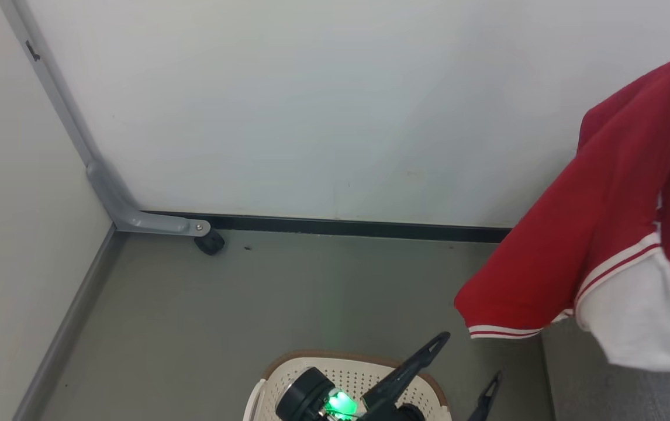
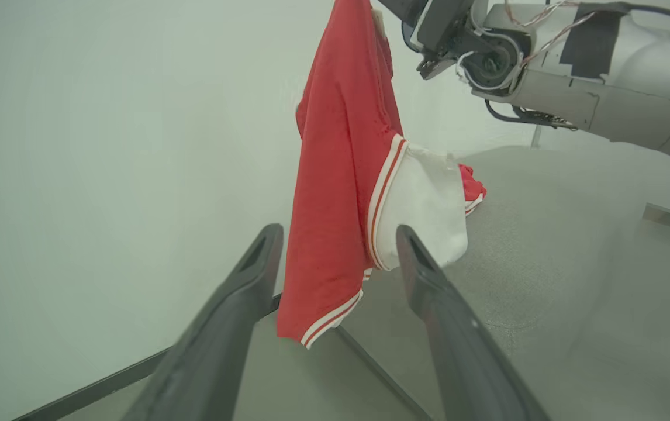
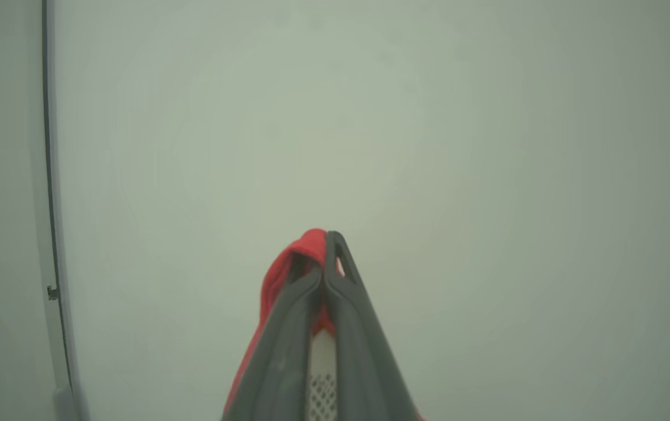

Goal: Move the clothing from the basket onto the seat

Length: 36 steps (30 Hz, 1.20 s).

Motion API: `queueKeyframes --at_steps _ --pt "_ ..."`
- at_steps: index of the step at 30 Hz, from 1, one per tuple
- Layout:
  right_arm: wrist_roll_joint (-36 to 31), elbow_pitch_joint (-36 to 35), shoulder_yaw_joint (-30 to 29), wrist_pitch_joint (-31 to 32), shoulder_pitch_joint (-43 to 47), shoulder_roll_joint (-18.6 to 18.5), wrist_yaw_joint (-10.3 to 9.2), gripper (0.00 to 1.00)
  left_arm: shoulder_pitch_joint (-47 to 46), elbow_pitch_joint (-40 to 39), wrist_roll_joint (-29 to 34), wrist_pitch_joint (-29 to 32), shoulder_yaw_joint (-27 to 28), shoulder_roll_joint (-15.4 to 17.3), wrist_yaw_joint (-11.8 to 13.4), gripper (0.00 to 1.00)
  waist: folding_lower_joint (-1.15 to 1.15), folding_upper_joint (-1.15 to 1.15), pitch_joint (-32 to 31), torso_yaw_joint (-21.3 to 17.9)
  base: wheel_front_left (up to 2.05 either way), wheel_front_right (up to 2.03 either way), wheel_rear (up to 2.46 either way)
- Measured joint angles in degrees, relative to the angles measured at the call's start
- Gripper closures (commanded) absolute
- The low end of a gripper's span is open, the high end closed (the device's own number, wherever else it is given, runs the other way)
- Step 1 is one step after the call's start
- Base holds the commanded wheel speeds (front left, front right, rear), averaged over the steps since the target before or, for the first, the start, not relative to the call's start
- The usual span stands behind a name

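The right claw is clamped on a fold of the soft red sports garment with white trim and striped hem. The garment hangs at the right of the scene, above the left edge of the large grey woven-fabric seat cushion. A white fabric section forms its lower end. The left claw has its fingers spread apart and holds nothing. It is positioned above the oval cream-white perforated plastic basket with brown rim, which rests on the grey floor, near side.

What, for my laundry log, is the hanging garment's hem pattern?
Hem: white with red stripe; left wrist view.
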Motion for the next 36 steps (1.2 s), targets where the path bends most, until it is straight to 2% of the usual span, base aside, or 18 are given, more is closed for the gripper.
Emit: queueKeyframes --at_steps 11,19,23,31,36 --pt "2.66 5.39 -8.36 -0.07 -6.37 -9.37 0.02 1.0 -0.03 2.08 1.89 0.02 -5.35 -0.05 0.03 0.0 0.0 0.0 4.66 -1.03 0.0 0.0 0.0" --pt "5.25 10.1 -14.51 -0.09 -9.44 -18.63 0.35 1.0 -2.0 1.98 2.14 -0.97 -11.13 -0.02 0.49 0.0 0.0 0.0 9.22 -1.47 0.0 0.0 0.0" --pt "6.44 13.22 -16.62 -0.26 -10.27 -23.02 0.36 1.0 -3.64 1.91 2.38 -2.46 -11.9 -0.07 0.49 0.0 0.01 0.0 12.0 -1.49 0.0 0.0 0.0" --pt "10.68 18.05 -16.19 -0.48 -10.49 -27.95 0.52 1.0 -6.26 1.91 3.44 -5.35 -13.4 -0.07 0.49 0.0 0.01 0.0 18.03 -1.06 0.0 0.0 0.0" --pt "13.67 21.28 -15.56 -0.49 -9.66 -28.61 0.52 1.0 -7.94 2.1 3.53 -7.17 -14.03 -0.05 0.51 0.0 0.01 0.01 21.74 -0.68 0.0 0.0 0.0"
